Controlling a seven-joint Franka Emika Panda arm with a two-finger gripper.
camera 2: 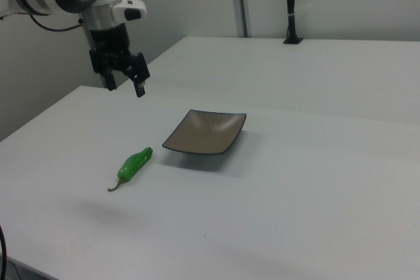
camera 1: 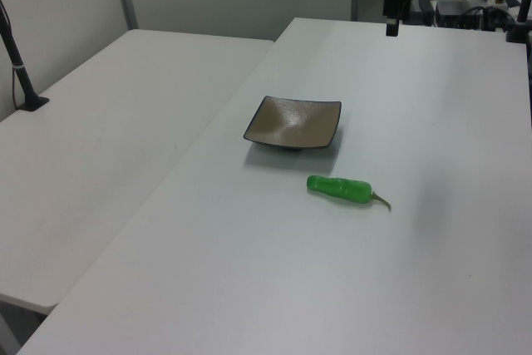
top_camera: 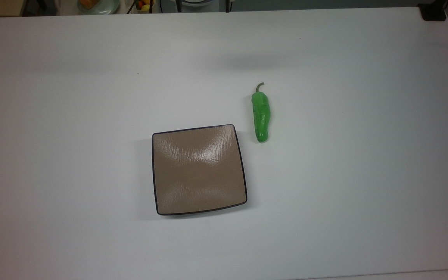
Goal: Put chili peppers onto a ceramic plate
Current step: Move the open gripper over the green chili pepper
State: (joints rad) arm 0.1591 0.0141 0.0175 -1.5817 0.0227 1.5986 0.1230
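Note:
A bright green, wrinkled chili pepper (top_camera: 261, 116) lies on the white table, its thin stem pointing to the top view's upper edge. Just to its lower left in the top view sits the square tan-brown ceramic plate (top_camera: 198, 169) with a dark rim, bare inside. The left view shows the pepper (camera 1: 341, 189) in front of the plate (camera 1: 293, 123). In the right view the pepper (camera 2: 134, 165) lies left of the plate (camera 2: 205, 132). My gripper (camera 2: 126, 83) hangs open high above the table in the right view, up and in front of the pepper, holding nothing.
The white table (top_camera: 364, 175) spreads wide on all sides of the plate and pepper. A second table (camera 1: 100, 147) adjoins it in the left view. A dark post (camera 2: 290, 4) stands at the far edge in the right view. Clutter lies beyond the top view's upper edge.

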